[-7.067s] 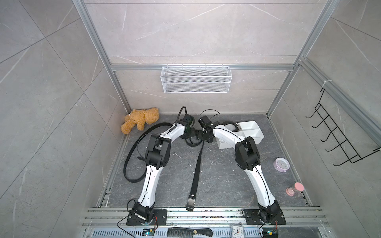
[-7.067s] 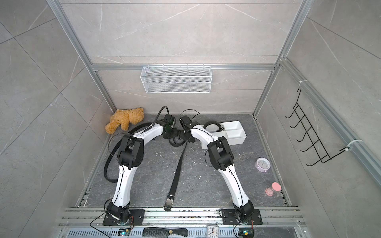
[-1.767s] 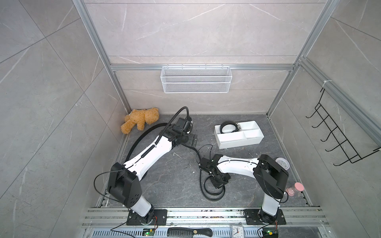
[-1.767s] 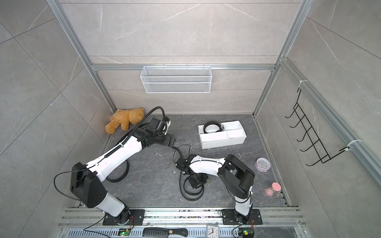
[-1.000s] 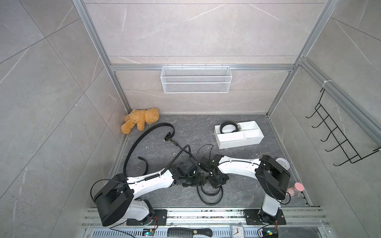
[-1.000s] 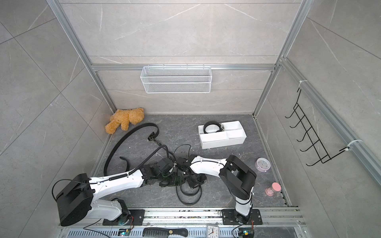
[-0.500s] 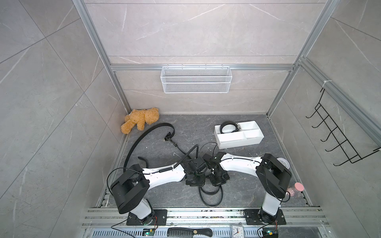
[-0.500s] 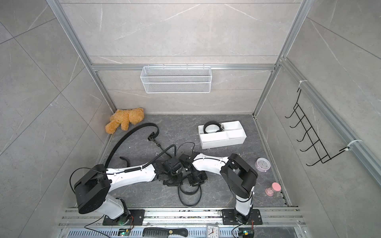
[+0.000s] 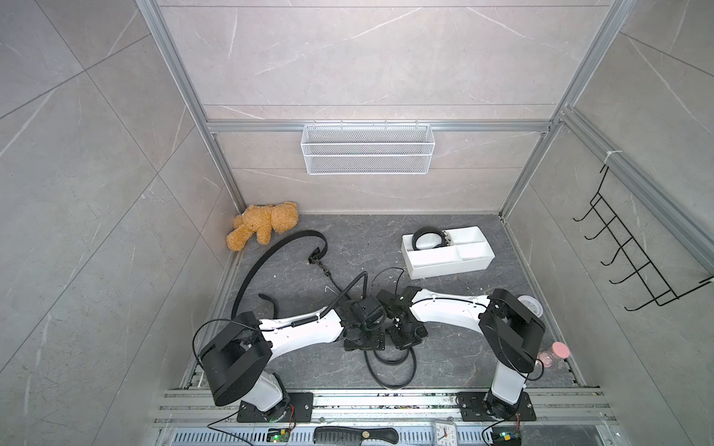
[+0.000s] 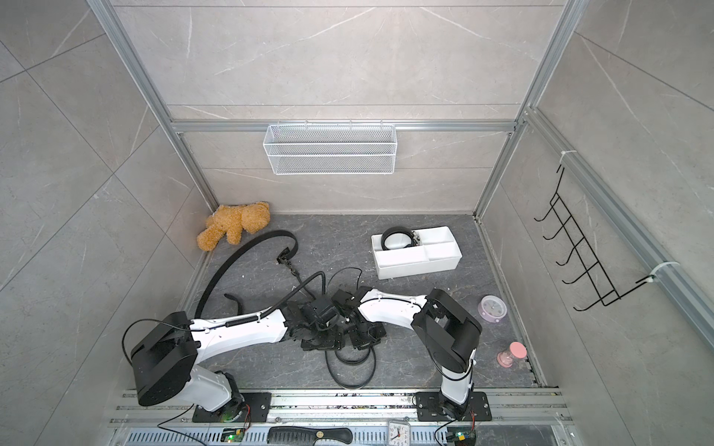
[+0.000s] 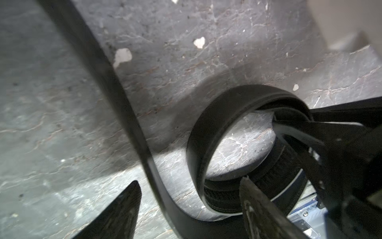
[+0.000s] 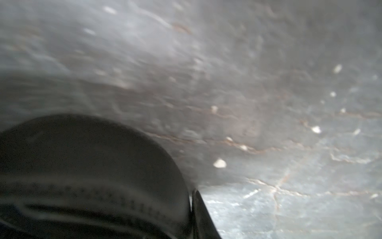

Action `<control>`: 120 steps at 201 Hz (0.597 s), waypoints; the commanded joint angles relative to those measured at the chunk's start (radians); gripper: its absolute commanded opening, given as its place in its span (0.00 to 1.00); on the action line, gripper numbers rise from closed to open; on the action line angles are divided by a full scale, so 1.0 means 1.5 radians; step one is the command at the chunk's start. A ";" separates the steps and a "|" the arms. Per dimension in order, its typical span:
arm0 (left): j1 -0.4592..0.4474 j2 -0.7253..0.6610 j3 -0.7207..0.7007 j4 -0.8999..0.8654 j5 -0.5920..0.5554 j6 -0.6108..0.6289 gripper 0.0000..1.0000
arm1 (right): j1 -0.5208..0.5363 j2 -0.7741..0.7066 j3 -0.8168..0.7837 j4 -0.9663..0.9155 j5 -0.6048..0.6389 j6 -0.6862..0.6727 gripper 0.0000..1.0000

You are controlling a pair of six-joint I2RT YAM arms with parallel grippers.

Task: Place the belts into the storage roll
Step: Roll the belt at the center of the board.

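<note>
Top views: left gripper (image 9: pixel 364 341) is now front-centre, just beside right gripper (image 9: pixel 407 336), both low over the front belt (image 9: pixel 388 386). 1.8 s ago left was back at the long belt's buckle end; right has barely shifted since then. The front belt lay straight down the middle 7 s ago; now it's a loose loop trailing toward the base rail from under both grippers. Long belt (image 10: pixel 278 232) lies let go on the floor, arcing out from beside the teddy bear (image 10: pixel 232 226), same spot as 1 s ago. Stowed belt (image 9: pixel 427 238) sits coiled in the back-left compartment of the storage roll (image 9: pixel 448 270); roll and coil unchanged over the last 1.8 s. Left wrist: left fingers (image 11: pixel 124 209) spread wide, released; a run of strap passes between them unpinched. A tight coil of the front belt (image 11: pixel 198 132) stands on edge, and the right gripper is clamped on that coil's wall. Right wrist: blurred; the belt's dark curve (image 12: pixel 82 161) is hard against one finger (image 12: pixel 203 219), the other isn't visible.
</note>
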 commanded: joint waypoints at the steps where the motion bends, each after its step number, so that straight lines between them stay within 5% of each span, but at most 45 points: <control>1: 0.007 -0.058 -0.019 0.006 -0.038 -0.071 0.78 | 0.033 0.014 -0.007 0.081 0.002 0.011 0.19; 58: 0.003 0.024 -0.065 0.098 0.025 -0.174 0.78 | 0.033 0.011 -0.012 0.099 -0.009 0.039 0.20; 120: 0.010 0.032 -0.065 -0.023 0.014 -0.208 0.48 | 0.033 0.024 0.008 0.096 -0.022 0.052 0.20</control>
